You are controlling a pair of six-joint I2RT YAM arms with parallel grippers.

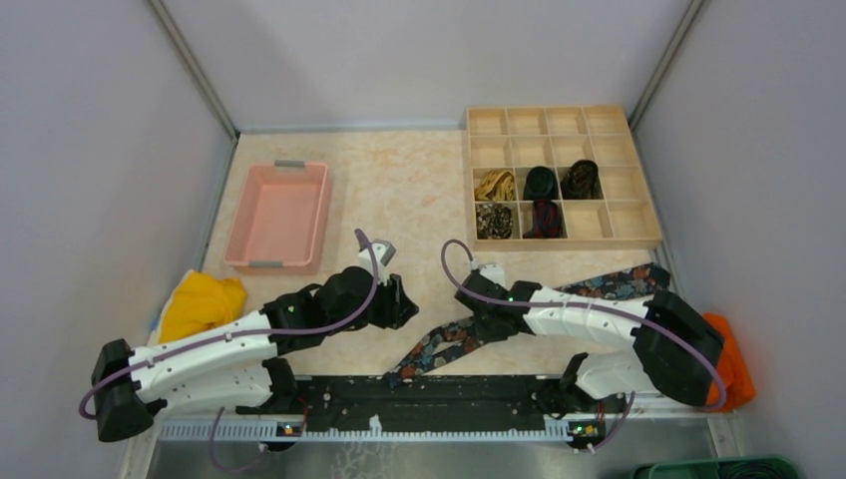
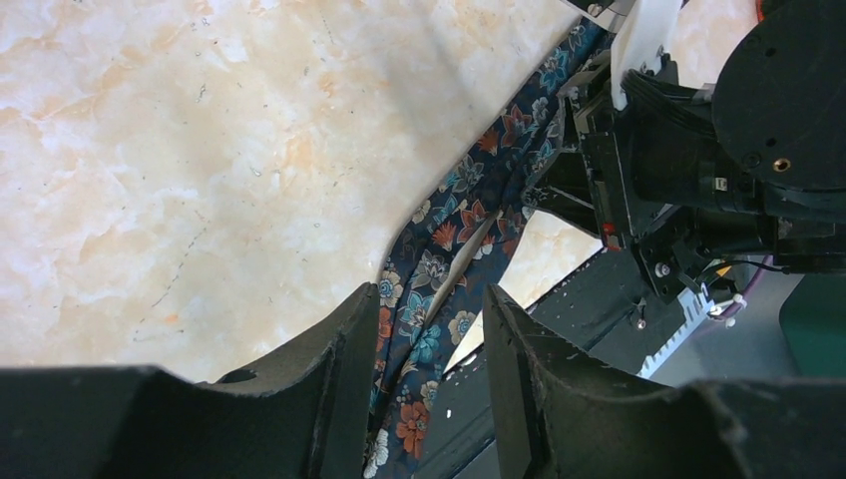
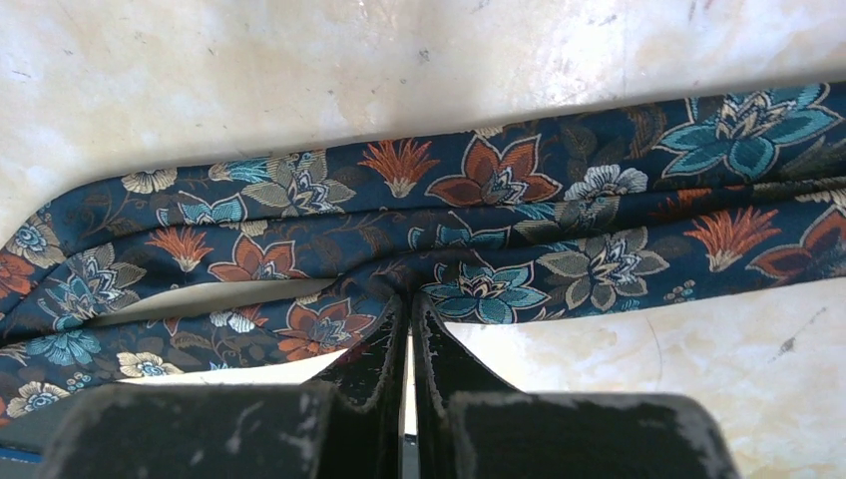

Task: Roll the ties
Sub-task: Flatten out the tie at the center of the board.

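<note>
1. Floral tie (image 1: 439, 344): you have it unrolled on the table (image 1: 399, 190), a long strip running diagonally from the front rail up to the right, under the right arm, toward the wooden organiser (image 1: 638, 170).
2. Right gripper (image 3: 410, 304): your fingers are pinched nearly together on the tie's near edge, partway along the strip.
3. Left gripper (image 2: 429, 299): your jaws stand apart near the tie's lower end. In the wrist view the strip runs between the fingers; you cannot tell if they touch it.
4. Rolled ties (image 1: 541, 182): five coils, one per organiser compartment, three in the third row and two in the front row.
5. Pink tray (image 1: 261, 222): far left.
6. Yellow cloth (image 1: 203, 304): at the left edge.
7. Orange cloth (image 1: 733, 359): at the right edge.
</note>
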